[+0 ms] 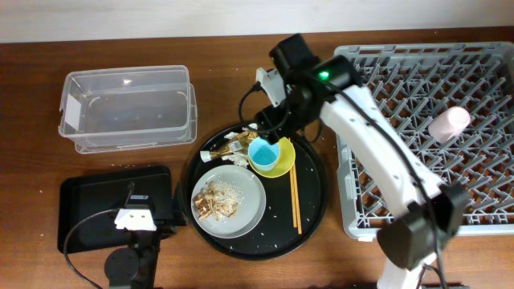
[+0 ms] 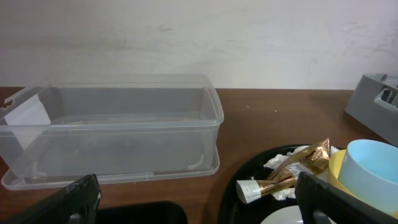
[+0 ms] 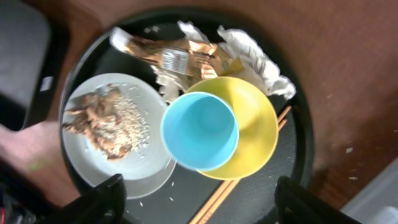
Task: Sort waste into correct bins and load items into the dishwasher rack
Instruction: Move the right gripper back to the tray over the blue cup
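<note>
A light-blue cup (image 1: 263,152) sits in a yellow bowl (image 1: 280,163) on the round black tray (image 1: 313,210). A grey plate (image 1: 249,213) beside it holds brownish food scraps with rice (image 1: 215,200). A gold-brown wrapper (image 1: 227,148) and white napkins (image 1: 241,135) lie at the tray's back. Brown chopsticks (image 1: 294,199) lie right of the plate. A pink cup (image 1: 448,124) lies in the grey rack (image 1: 377,217). My right gripper (image 3: 198,200) is open above the cup (image 3: 200,130) and bowl (image 3: 255,134). My left gripper (image 2: 199,202) is open and empty over the flat black tray (image 1: 84,210).
The clear tub (image 1: 128,108) stands empty at the back left and shows in the left wrist view (image 2: 112,127). The wrapper (image 2: 292,174) and cup (image 2: 372,171) appear at that view's right. Rice grains are scattered on the round tray. A wall runs behind the table.
</note>
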Controlling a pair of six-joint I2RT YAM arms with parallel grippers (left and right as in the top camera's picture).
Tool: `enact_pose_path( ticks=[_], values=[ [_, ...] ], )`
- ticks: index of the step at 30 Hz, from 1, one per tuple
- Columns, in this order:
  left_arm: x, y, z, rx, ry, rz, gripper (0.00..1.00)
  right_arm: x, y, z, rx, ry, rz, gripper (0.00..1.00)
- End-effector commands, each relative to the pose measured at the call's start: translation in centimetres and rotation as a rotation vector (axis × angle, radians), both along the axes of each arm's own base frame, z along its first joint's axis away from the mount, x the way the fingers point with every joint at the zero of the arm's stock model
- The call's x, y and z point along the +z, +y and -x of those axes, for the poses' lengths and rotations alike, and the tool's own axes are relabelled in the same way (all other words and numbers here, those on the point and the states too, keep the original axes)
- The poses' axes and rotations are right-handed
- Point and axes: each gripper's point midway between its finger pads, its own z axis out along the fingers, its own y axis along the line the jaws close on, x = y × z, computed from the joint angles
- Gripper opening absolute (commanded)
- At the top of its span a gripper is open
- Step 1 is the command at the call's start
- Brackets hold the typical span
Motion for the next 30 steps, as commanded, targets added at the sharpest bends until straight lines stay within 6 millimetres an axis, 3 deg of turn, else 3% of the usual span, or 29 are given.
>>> enact_pose_path(
  ticks=[1,7,8,10,14,20,26,30],
  values=[
    [-0.2,0.0,0.0,-0.001,0.003,-0.015,1.0,-3.1,0.6,-0.1,-0.024,0.081,0.018,0.99],
    [-0.2,0.0,0.0,-0.001,0.003,-0.015,1.0,-4.0,1.9,0.5,0.002,0.121,-0.008,0.96],
    [-0.2,0.0,0.0,-0.001,0.003,-0.015,1.0,-3.9,2.4,0.6,0.012,0.117,-0.01,0.79],
    [-0.2,0.0,0.0,-0.001,0.003,-0.015,1.0,-4.0,3.1,1.0,0.032,0.113,-0.01,0.58],
    [-0.2,0.0,0.0,-0.001,0.003,-0.015,1.0,-4.9,4.0,1.1,0.031,0.051,0.088,0.46],
    [-0.2,0.0,0.0,-0.001,0.003,-0.015,1.0,-6.6,5.8,1.3,-0.009,-0.001,0.171,0.38],
    [-0.2,0.0,0.0,-0.001,0.003,-0.015,1.0,-8.9,5.0,0.6,-0.149,-0.067,0.331,0.37],
    [-0.2,0.0,0.0,-0.001,0.003,-0.015,1.0,-9.1,4.7,0.4,-0.186,-0.074,0.345,0.37]
  ],
)
